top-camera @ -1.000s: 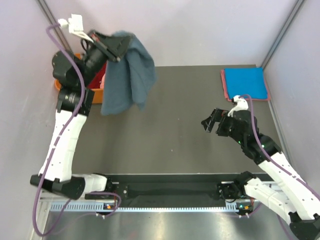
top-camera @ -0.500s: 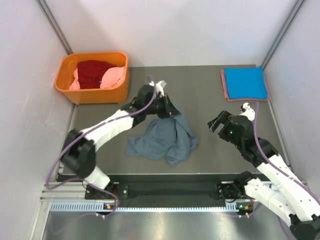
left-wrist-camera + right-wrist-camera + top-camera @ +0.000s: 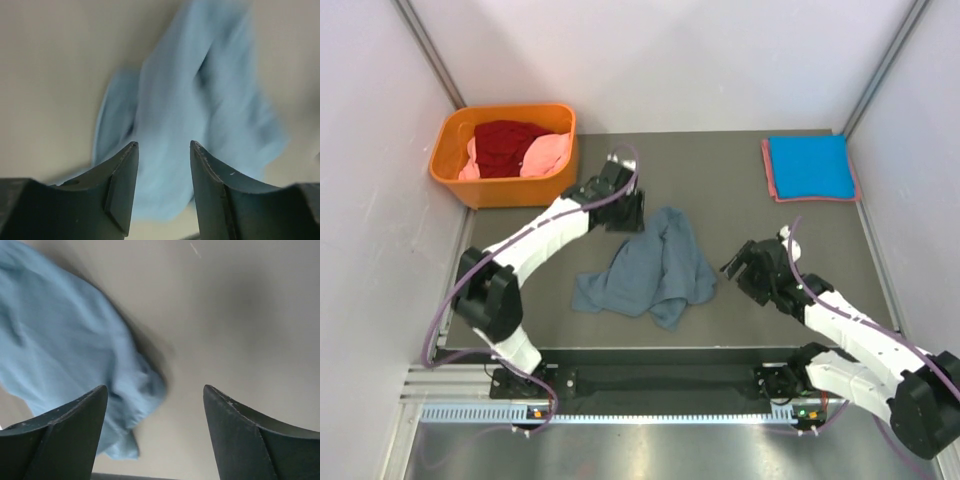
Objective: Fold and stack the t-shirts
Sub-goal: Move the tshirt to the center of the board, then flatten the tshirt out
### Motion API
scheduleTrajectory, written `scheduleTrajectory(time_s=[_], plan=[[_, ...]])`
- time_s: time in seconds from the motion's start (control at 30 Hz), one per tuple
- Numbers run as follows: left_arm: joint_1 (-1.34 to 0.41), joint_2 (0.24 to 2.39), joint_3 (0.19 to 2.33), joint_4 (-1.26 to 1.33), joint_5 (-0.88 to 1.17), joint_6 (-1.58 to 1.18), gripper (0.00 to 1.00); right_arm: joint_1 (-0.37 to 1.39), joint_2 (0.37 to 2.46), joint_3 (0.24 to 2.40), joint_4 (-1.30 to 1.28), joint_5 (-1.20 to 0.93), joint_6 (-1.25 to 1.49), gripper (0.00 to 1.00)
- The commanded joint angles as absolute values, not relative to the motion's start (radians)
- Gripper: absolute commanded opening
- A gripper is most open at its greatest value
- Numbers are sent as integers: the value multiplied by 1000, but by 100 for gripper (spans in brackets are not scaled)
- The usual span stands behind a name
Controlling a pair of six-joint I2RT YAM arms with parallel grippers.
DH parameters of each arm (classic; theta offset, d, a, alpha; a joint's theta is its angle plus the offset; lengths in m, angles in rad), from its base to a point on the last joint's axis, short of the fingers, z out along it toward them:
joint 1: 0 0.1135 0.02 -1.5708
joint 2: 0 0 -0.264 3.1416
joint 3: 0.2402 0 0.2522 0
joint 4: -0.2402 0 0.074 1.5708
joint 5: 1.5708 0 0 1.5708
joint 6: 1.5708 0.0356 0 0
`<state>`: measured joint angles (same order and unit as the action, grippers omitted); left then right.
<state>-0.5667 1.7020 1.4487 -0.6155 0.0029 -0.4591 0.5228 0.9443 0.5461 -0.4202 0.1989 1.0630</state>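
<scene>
Lying crumpled in a heap, slate grey-blue t-shirt (image 3: pixel 655 265), folds bunched, edges uneven

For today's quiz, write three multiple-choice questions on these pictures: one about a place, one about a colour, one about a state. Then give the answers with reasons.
1. Where does the grey-blue shirt lie?
A in a drawer
B on the table, between the arms
C on a chair

2. What colour is the basket?
A orange
B green
C white

3. How is the left gripper?
A shut on a cup
B open, holding nothing
C out of view

Answers:
1 B, it lies crumpled on the dark tabletop.
2 A, its walls are bright orange.
3 B, its jaws stand apart with nothing pinched between them.
</scene>
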Motion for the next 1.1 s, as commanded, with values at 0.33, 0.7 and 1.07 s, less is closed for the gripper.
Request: scheduleTrajectory(time_s=[0.33, 0.7, 1.07], plan=[[-724, 1407, 933, -568, 74, -546, 60, 661, 1109, 460, -106, 98, 1236, 75], [-733, 1539, 919, -556, -38, -558, 0, 666, 1114, 497, -233, 310, 1163, 0], [-718, 1382, 1120, -833, -373, -526, 0, 551, 850, 607, -609, 603, 930, 0]])
